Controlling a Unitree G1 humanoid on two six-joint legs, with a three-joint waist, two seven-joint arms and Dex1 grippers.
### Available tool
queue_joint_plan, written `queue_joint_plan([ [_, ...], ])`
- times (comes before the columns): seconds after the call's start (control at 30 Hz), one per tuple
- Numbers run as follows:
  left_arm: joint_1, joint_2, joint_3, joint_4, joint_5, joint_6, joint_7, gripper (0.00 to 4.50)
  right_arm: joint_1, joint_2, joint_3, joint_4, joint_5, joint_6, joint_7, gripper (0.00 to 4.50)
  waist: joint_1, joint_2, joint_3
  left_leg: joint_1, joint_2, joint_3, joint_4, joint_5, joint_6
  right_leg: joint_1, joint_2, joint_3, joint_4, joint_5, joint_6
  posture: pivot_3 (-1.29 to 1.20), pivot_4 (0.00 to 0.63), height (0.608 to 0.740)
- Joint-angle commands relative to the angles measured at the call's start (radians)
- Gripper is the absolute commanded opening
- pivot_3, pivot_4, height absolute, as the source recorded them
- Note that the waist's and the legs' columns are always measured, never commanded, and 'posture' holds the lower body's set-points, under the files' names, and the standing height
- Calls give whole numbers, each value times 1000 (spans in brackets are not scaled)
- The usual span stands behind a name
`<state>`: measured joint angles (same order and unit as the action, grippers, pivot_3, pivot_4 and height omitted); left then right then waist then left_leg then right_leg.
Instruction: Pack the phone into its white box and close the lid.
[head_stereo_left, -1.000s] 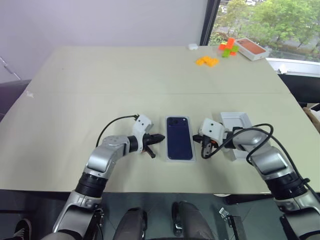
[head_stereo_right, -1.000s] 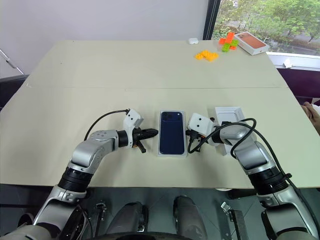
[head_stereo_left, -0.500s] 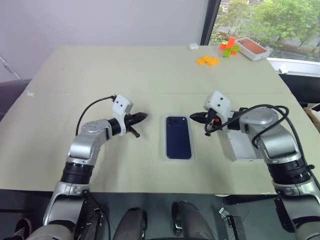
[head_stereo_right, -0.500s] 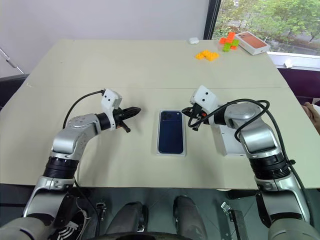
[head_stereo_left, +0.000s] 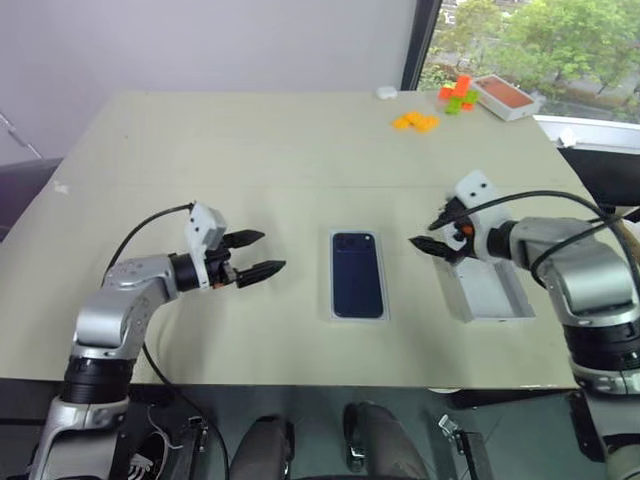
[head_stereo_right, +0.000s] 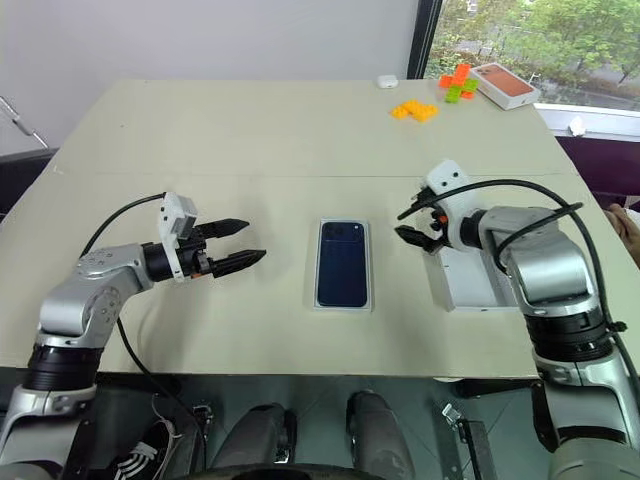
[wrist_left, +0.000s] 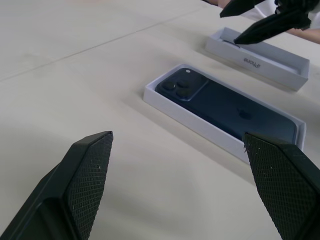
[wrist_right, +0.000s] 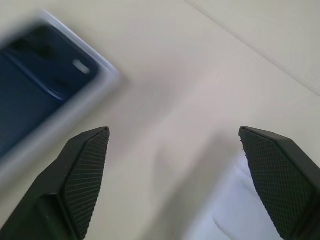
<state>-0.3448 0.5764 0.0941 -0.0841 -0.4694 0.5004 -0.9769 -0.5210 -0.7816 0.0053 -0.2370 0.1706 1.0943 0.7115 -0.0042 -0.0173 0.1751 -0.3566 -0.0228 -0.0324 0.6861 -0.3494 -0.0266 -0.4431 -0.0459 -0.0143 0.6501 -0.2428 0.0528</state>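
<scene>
Near the tabletop's (head_stereo_left: 250, 150) front edge, the phone (head_stereo_left: 357, 273) lies camera-side up inside the white box (head_stereo_left: 334, 300), centred, with the lid (head_stereo_left: 487, 290) open-side up just to its right. Left gripper (head_stereo_left: 252, 254) and right gripper (head_stereo_left: 432, 233) hover either side, jaws spread wide, empty. Far right corner: orange blocks (head_stereo_left: 414, 122), orange-topped box (head_stereo_left: 505, 96).
</scene>
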Motion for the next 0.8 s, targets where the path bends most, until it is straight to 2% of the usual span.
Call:
queue_joint_plan([
  [0.03, -2, 5, 32, -31, -11, -65, 2, 4480, 21, -24, -47, -57, 17, 74, -30, 4450, -2, 0, 0, 0, 0, 0, 0, 0, 0, 0, 0, 0, 0, 0, 0, 0, 150, 740],
  [0.17, 11, 3, 40, -22, -14, -99, 2, 4480, 33, 31, -94, -81, 68, 214, -68, 4450, -10, 0, 0, 1, 0, 1, 0, 0, 1, 0, 0, 0, 0, 0, 0, 0, 150, 740],
  [0.6, 19, 0, 32, -43, -22, -99, 25, 4480, 68, 74, -103, -89, 109, 293, -159, 4450, -8, 0, 0, 1, 0, 1, 0, 0, 2, 0, 1, 0, 1, 0, 0, 0, 150, 740],
  [0.7, 26, -4, 30, -53, -21, -98, 36, 4500, 79, 74, -110, -80, 107, 289, -184, 3173, -7, 0, 0, 1, 0, 1, 0, 0, 2, 0, 1, 0, 1, 0, 0, 0, 150, 740],
  [0.8, 26, -11, 26, -59, -20, -96, 44, 4500, 86, 70, -108, -81, 119, 289, -191, 1581, -6, 0, 0, 1, 0, 1, 0, 0, 2, 0, 1, 0, 1, 0, 0, 0, 150, 740],
])
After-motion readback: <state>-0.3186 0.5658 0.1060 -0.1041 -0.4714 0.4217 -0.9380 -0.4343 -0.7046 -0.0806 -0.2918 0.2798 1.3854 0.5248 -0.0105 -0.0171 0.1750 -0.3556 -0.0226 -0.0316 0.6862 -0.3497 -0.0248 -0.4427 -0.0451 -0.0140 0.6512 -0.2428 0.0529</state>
